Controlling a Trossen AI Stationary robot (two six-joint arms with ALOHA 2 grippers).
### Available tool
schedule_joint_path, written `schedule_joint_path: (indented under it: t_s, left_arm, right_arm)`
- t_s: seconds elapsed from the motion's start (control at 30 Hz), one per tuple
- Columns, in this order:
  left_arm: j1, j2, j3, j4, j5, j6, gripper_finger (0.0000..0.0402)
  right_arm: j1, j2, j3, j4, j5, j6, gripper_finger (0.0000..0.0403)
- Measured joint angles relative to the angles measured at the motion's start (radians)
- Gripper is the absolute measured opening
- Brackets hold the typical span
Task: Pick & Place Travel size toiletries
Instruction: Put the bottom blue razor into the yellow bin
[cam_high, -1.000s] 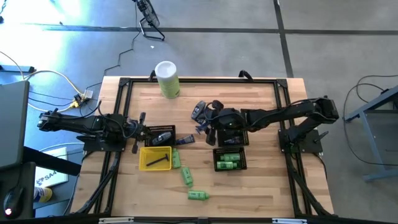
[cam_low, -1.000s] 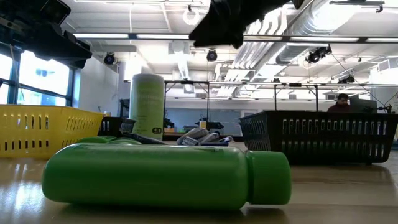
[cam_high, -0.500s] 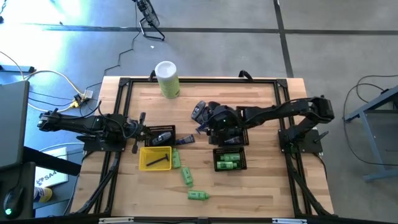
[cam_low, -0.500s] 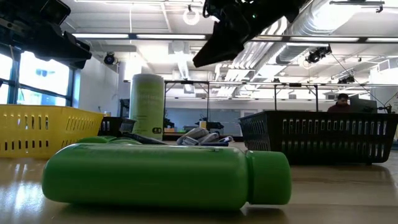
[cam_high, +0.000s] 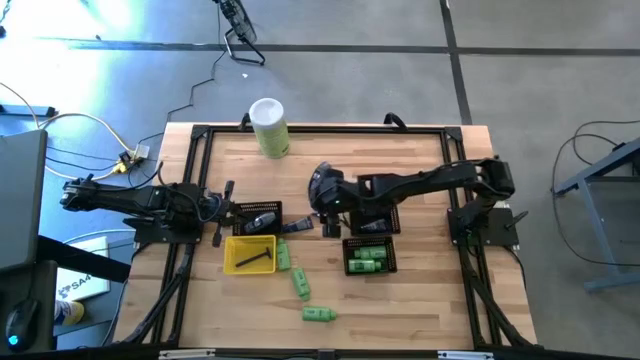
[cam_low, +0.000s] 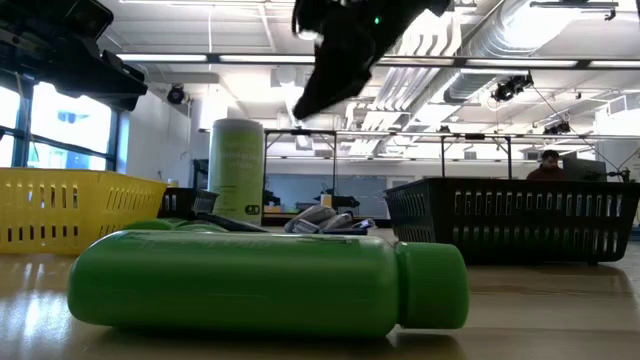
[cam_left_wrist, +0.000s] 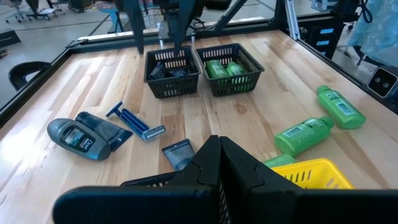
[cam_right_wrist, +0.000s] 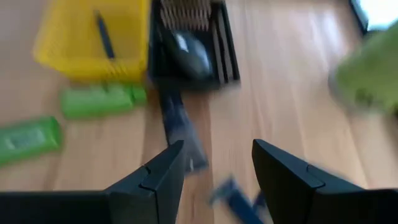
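Observation:
The travel size toiletries lie scattered. Three green bottles (cam_high: 301, 284) lie on their sides on the wood near the yellow tray (cam_high: 232, 262). A grey bottle (cam_left_wrist: 78, 135), blue razors (cam_left_wrist: 134, 121) and a dark packet (cam_left_wrist: 180, 152) lie at mid-table. More green bottles fill one black basket (cam_left_wrist: 231, 68), and dark items fill the basket beside it (cam_left_wrist: 174, 71). My right gripper (cam_right_wrist: 214, 168) hangs open above the grey and blue items, touching nothing, and shows dark from above (cam_high: 323, 192). My left gripper (cam_left_wrist: 221, 158) stays shut at the left edge.
A tall pale-green canister (cam_high: 269, 126) with a white lid stands at the far edge. A third black basket (cam_high: 258, 217) sits just before my left gripper, next to the yellow tray. One green bottle (cam_low: 270, 280) lies close to the low camera. Bare wood lies at the near right.
My right gripper has moved mainly down, staying above the grey and blue items at mid-table. It has also turned and tipped on the way. Its fingers stay open.

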Motion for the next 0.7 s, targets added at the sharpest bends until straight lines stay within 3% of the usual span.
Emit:
schedule_joint_path:
  t_s: [0.43,0.7]
  left_arm:
    - [0.000,0.000,0.000,0.000,0.000,-0.003,0.0000]
    - [0.000,0.000,0.000,0.000,0.000,-0.003,0.0000]
  right_arm:
    - [-0.032,0.160,0.041,-0.087,0.006,0.258,0.0180]
    - [-0.017,0.250,0.041,-0.073,0.112,0.295,0.0180]
